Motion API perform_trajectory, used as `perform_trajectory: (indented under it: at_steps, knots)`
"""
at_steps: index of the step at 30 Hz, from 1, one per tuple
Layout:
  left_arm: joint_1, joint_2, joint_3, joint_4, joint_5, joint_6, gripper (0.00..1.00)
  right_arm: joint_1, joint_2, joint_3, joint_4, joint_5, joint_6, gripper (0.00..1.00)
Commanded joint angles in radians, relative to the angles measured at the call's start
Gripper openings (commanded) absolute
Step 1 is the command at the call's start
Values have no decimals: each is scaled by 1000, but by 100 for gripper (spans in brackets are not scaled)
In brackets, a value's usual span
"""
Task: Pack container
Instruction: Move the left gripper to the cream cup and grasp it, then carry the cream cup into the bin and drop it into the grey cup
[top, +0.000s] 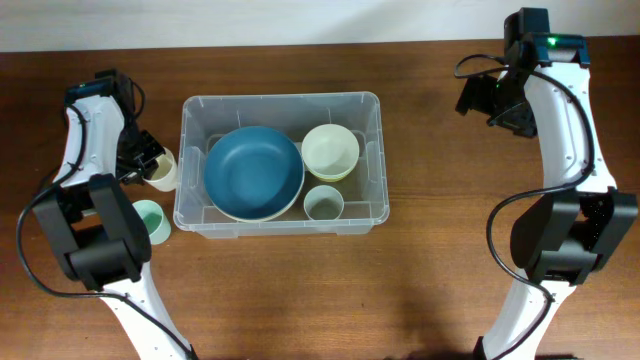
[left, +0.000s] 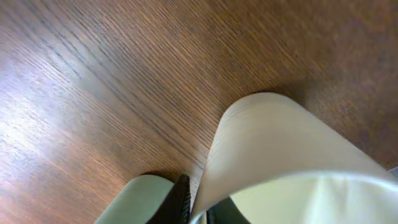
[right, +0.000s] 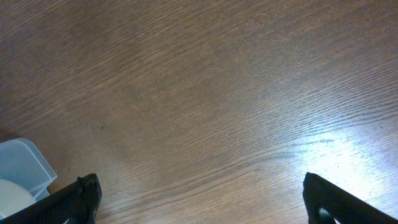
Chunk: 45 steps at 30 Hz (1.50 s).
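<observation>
Left gripper (top: 151, 164): jaws narrow, pinched on the wall of the cream cup (left: 280, 155), one finger outside and one just inside the rim, as far as the wrist view shows. The cup stands upright on the desk (top: 420, 290); no lift is evident.

Just behind the gripper, toward the arm's base: a mint-green cup (top: 150, 221), loose on the desk, apart from the cream cup.

Immediately to the gripper's right: the container (top: 281, 96), its near short wall just beside the held cup; whether they touch cannot be told. Its long axis runs sideways across the desk, in line from one gripper toward the other. Inside, a blue bowl (top: 254, 172) fills the half nearest the left gripper. Beyond it sit a pale-yellow bowl (top: 331, 150) and a grey-green cup (top: 323, 203).

Farthest: right gripper (right: 199, 205), jaws wide, holding nothing, hovering over bare desk beyond the container's far back corner.

Judgement: the left arm is the nearer and has the cup. The coming move is likely up and rightward over the short wall. Risk: the cup's foot clipping the rim.
</observation>
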<state>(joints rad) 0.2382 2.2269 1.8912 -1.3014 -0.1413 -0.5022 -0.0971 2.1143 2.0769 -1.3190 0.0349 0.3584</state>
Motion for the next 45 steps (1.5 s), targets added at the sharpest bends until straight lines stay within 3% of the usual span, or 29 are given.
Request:
perform_trajectory:
  at_steps: [1, 7, 14, 18, 22, 25, 29, 45]
  knots:
    - [37, -29, 119, -67, 7, 2, 4, -2, -2, -3, 0, -1, -7, 99]
    - [38, -67, 416, -203, 46, 5, 1, -2, -2, -3, 0, -1, -7, 99]
    - [-119, -186, 623, -207, 307, 261, 1, -2, -2, -3, 0, -1, -7, 99]
    - [-363, -245, 626, -205, 344, 542, 1, -2, -2, -3, 0, -1, -7, 99]
    - [-618, -233, 579, -224, 307, 683, 1, -2, -2, -3, 0, -1, -7, 99]
    - [-711, -229, 510, -230, 217, 684, 2, -2, -2, -3, 0, -1, -7, 99]
    - [-772, -229, 406, -254, 216, 651, 2, -2, -2, -3, 0, -1, -7, 99]
    - [-785, -228, 63, -132, 234, 595, 3, -2, -2, -3, 0, -1, -7, 99]
